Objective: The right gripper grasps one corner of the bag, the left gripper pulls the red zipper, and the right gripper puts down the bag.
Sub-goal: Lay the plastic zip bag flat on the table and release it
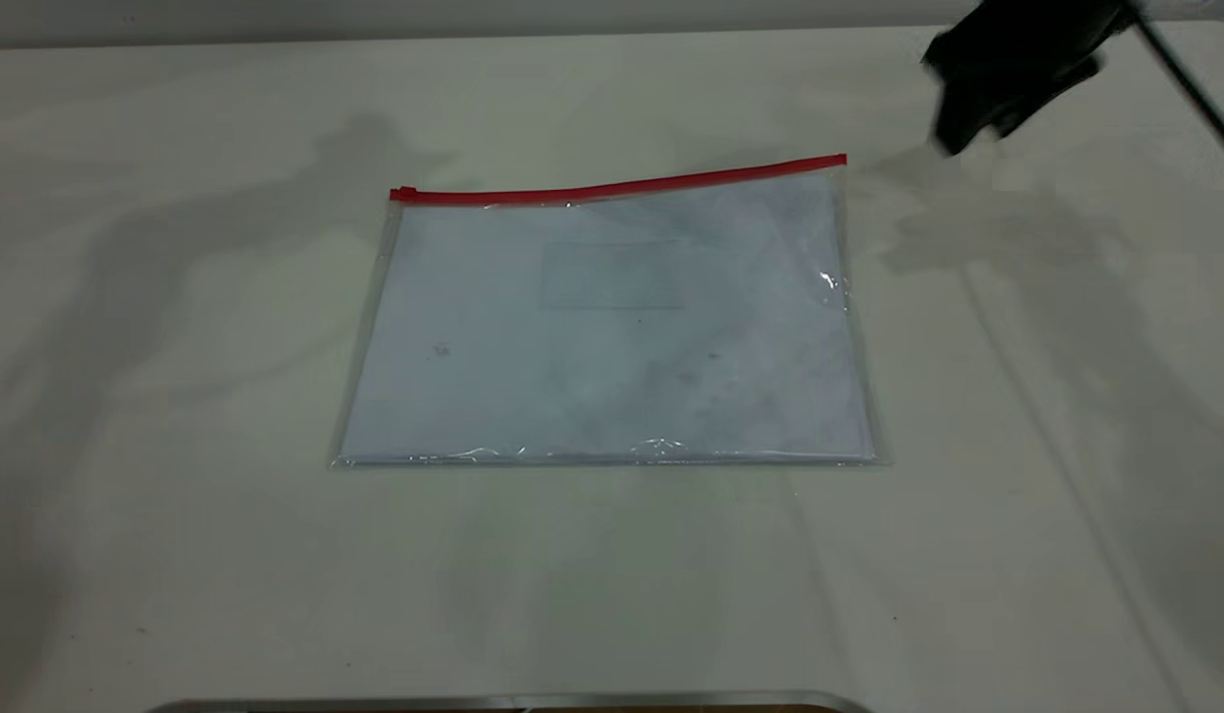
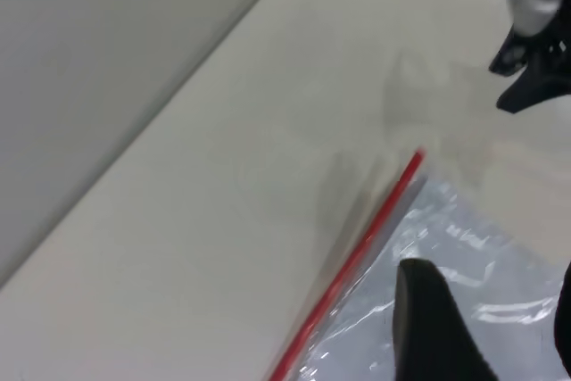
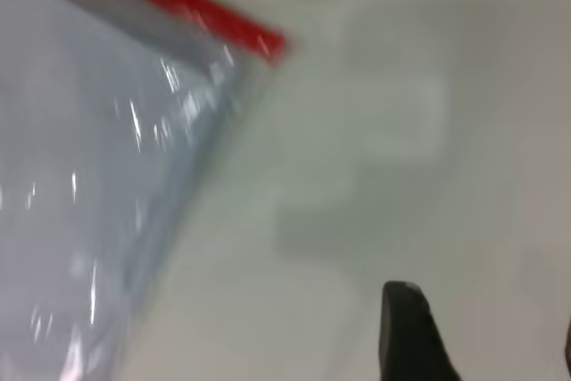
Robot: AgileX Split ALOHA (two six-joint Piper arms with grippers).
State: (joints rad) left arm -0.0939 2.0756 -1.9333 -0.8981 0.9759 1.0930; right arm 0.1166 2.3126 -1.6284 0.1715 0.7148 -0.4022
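The bag [image 1: 612, 337] lies flat on the white table, with white paper inside. The red zipper [image 1: 622, 186] runs along its far edge, and its slider tab [image 1: 404, 193] sits at the left end. The red-tipped corner [image 1: 842, 160] is at the far right. My right gripper [image 1: 954, 139] hovers off the bag, to the right of and behind that corner, touching nothing. In the right wrist view it [image 3: 482, 345] is open and empty, with the corner [image 3: 268, 42] ahead. My left gripper [image 2: 491, 327] is open over the bag's plastic beside the zipper [image 2: 357, 265]. It is out of the exterior view.
The table [image 1: 176, 555] is plain white, with a wall line along its far edge [image 1: 374, 40]. A metal rim [image 1: 513, 701] shows at the near edge. The right gripper also appears in the left wrist view [image 2: 531, 51], beyond the bag's corner.
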